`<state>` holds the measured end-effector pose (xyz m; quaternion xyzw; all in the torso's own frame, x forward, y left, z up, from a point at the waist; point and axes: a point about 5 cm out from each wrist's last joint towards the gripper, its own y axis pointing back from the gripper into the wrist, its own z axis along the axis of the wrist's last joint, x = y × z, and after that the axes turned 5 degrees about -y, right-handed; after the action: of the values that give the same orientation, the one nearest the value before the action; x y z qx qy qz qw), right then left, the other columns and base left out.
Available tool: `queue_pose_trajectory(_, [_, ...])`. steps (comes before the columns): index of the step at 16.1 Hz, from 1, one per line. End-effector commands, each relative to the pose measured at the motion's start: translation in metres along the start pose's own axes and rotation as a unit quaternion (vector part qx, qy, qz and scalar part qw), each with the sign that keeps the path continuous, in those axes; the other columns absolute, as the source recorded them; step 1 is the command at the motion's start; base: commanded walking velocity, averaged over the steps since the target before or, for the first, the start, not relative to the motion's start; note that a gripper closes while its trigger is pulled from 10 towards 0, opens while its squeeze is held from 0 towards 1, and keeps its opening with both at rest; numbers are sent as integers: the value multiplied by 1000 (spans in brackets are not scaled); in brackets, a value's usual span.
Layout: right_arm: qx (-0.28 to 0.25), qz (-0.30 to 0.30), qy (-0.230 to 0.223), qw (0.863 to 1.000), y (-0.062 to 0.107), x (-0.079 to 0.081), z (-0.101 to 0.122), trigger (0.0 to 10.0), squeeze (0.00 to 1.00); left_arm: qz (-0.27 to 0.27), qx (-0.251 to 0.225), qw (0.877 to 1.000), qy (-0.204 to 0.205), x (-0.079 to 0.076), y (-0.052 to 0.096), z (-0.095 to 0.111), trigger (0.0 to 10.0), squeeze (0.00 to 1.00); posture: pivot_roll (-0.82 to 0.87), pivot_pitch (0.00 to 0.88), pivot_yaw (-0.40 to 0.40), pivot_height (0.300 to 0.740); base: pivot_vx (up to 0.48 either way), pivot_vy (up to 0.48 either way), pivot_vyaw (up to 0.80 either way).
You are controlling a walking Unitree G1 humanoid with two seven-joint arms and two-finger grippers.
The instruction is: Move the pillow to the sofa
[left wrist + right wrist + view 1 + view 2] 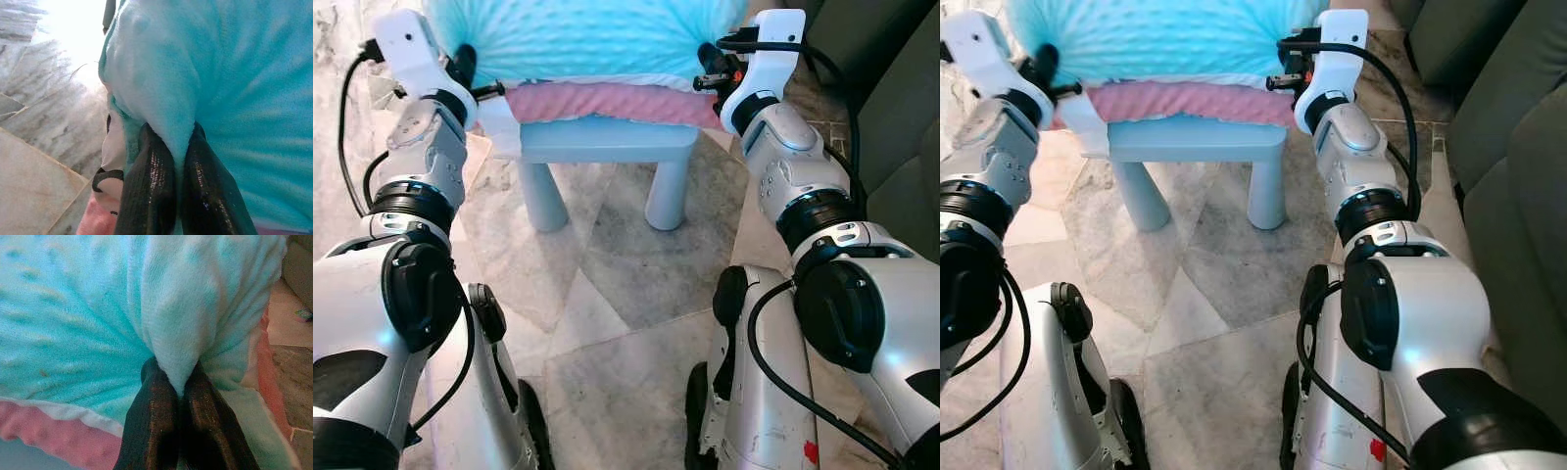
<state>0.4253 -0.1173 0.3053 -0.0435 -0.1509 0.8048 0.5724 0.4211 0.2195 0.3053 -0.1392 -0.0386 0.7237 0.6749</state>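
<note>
Left gripper [180, 171] is clamped on a pinched fold of the turquoise pillow [587, 39], both black fingers [151, 191] squeezed nearly together with the plush bunched between them. Right gripper [182, 396] does the same at the pillow's other end, fingers closed tight on a ridge of fabric. The pillow spans between the two grippers, its pink underside over a small pale blue table [607, 147].

From the head views the fingertips are buried in the pillow's ends, so the pinch itself can't be read there; the wrist views show it plainly. The head views give what the wrists don't: the table's legs on the marble floor [626, 284], and the dark grey sofa [1518, 166] off beyond the right gripper. The pillow's far side is cut off by the frame top. A white edge below the left gripper's fingers is hard to make out.
</note>
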Motion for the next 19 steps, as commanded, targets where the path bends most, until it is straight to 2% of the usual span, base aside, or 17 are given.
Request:
queue_pose_trajectory(1, [-6, 3, -10, 1000, -1, 0, 3, 0, 0, 27, -17, 999, -3, 15, 1, 7, 0, 0, -21, 391, -9, 346, 0, 0, 0])
queue_pose_trajectory(4, [-38, 17, -15, 999, -3, 2, 17, 0, 0, 13, -75, 997, 5, 11, -1, 28, 0, 0, -18, 345, -16, 346, 0, 0, 0])
queue_pose_trajectory(8, [-65, 36, 8, 997, 4, 0, 11, 0, 0, -3, -137, 990, 18, 17, 5, 34, 0, 0, -27, 237, -17, 346, 0, 0, 0])
queue_pose_trajectory(10, [-73, 33, 21, 997, 11, -4, 1, 0, 0, 2, -152, 988, 19, 22, 13, 21, 0, 0, -29, 176, -18, 346, 0, 0, 0])
queue_pose_trajectory(12, [-66, 30, 18, 997, 26, -11, -19, 0, 0, 7, -124, 992, 19, 24, 27, -16, 0, 0, -40, 132, -17, 346, 0, 0, 0])
queue_pose_trajectory(14, [-49, 9, 26, 998, 53, -16, -51, 0, 0, -3, -77, 997, 6, 16, 56, -67, 0, 0, -49, 105, -11, 346, 0, 0, 0])
queue_pose_trajectory(16, [-45, -22, 37, 998, 72, -21, -65, 0, 0, 6, -66, 998, 14, 9, 70, -80, 0, 0, -56, 90, -7, 346, 0, 0, 0])
queue_pose_trajectory(17, [-42, -34, 36, 998, 76, -22, -67, 0, 0, 10, -62, 998, 12, 7, 73, -83, 0, 0, -60, 87, -5, 346, 0, 0, 0])
queue_pose_trajectory(19, [-50, -35, 56, 997, 70, -20, -60, 0, 0, 12, -75, 997, -9, 6, 70, -72, 0, 0, -61, 75, -1, 346, 0, 0, 0])
